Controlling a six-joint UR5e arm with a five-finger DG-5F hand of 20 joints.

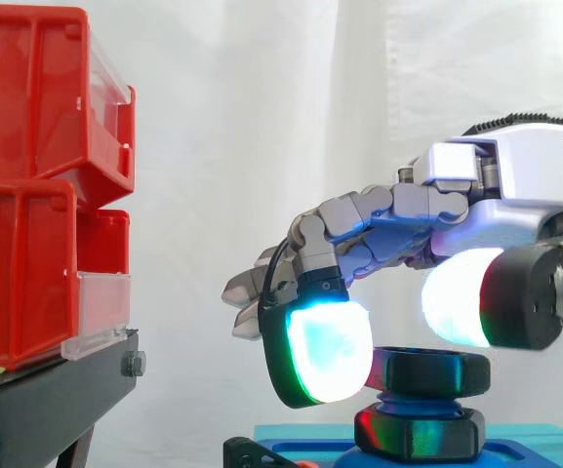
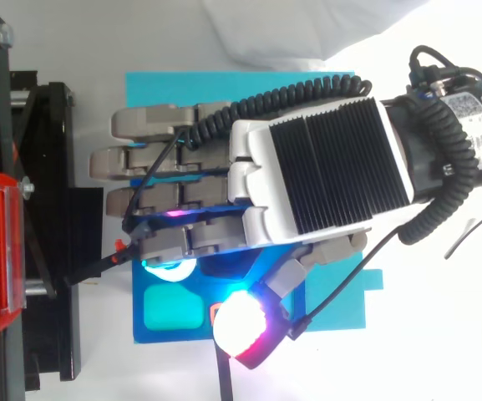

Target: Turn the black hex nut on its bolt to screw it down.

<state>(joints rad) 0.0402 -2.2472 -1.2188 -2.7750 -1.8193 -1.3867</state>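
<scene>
The black hex nut sits on its bolt above a second black hex piece, on a blue fixture. My hand hovers over it, reaching in from the right. One finger bends down, its cyan-green pad against the nut's left edge. The white-glowing thumb pad hangs just above the nut's right side, apart from it. Nothing is pinched; the remaining fingers stretch out to the left. From above, my hand hides the nut, and the thumb pad glows red-white near the blue fixture.
Stacked red bins stand on a black stand at the left, a short gap from my fingertips. A teal pad lies under the fixture. The white curtain hangs behind.
</scene>
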